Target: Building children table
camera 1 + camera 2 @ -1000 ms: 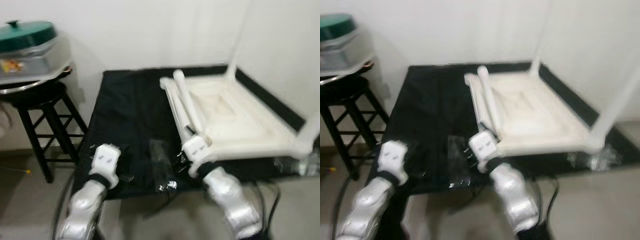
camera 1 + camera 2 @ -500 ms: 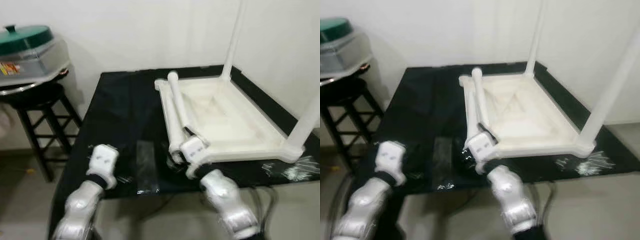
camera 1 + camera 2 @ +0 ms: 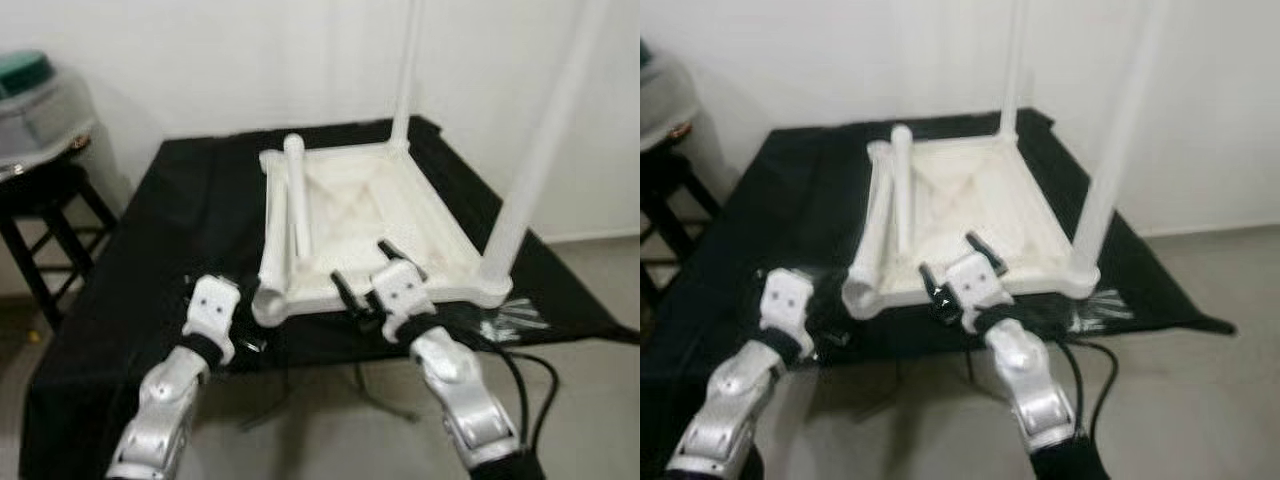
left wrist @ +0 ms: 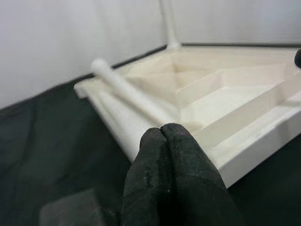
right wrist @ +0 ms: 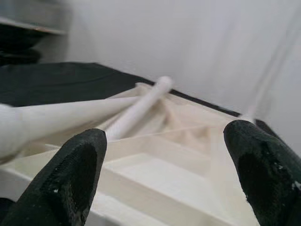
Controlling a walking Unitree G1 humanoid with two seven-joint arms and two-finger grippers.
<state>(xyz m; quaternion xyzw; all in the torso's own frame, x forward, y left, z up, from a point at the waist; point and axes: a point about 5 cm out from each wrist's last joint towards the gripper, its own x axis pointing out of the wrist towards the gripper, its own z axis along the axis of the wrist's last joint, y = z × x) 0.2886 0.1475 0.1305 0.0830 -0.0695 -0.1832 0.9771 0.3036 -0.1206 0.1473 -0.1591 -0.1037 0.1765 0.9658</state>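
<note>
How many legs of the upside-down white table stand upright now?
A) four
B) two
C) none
B: two legs stand upright on the right side of the white table, while two loose legs lie flat along its left edge.

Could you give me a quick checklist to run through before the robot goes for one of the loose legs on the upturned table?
1. Right gripper open: ok, its fingers are spread wide at the near edge of the tabletop.
2. Left gripper open: not ok, its fingers are pressed together.
3. Two legs already fitted: ok, the far leg and the near right leg stand upright at their corners.
4. Loose legs within view: ok, one loose leg lies on the tabletop's left side, another beside it along the left edge.
5. Empty corner sockets ready: cannot tell.
6. Black cloth lying flat under the tabletop: ok, it is spread across the table.
</note>
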